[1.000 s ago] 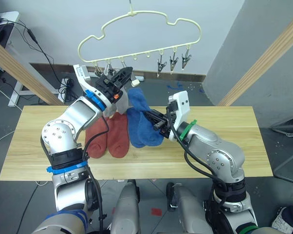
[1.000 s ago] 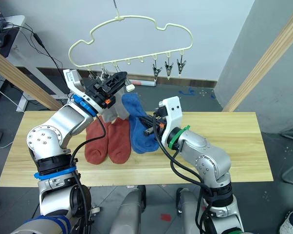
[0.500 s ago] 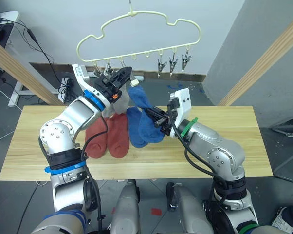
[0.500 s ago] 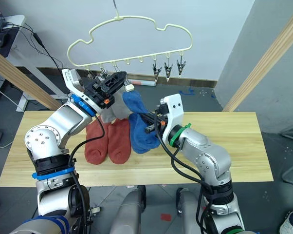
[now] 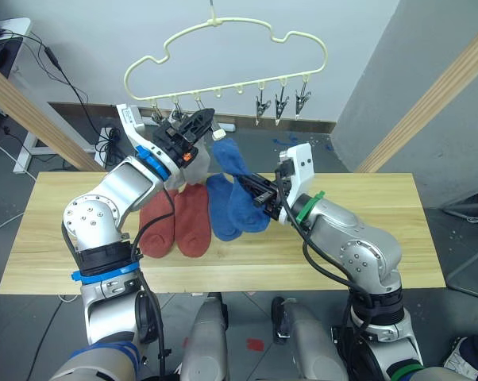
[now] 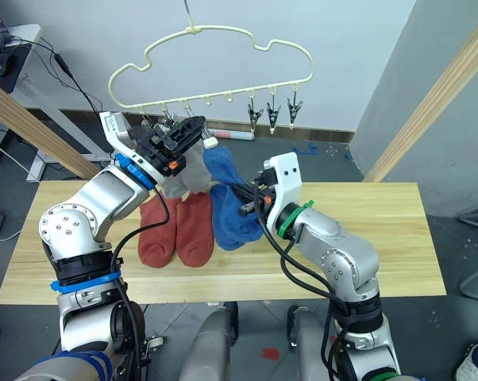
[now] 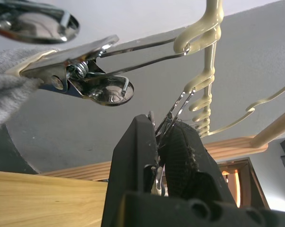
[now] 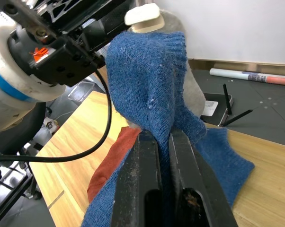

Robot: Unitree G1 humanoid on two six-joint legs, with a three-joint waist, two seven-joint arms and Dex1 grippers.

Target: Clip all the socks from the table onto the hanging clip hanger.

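R tool [image 8: 164, 142] pinches blue sock [image 8: 152, 80] upright, cuff toward clip hanger [image 5: 223, 49].

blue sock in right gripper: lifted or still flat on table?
Lifted. The right gripper pinches the blue sock, its cuff raised toward the clip hanger; its pair lies flat on the table.

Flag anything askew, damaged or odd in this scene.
Nothing looks damaged or spilled. The clip hanger tilts, its left end lower where the left hand pinches a clip. The right hand holds a blue sock up toward it; a second blue sock and two red socks lie flat on the table.
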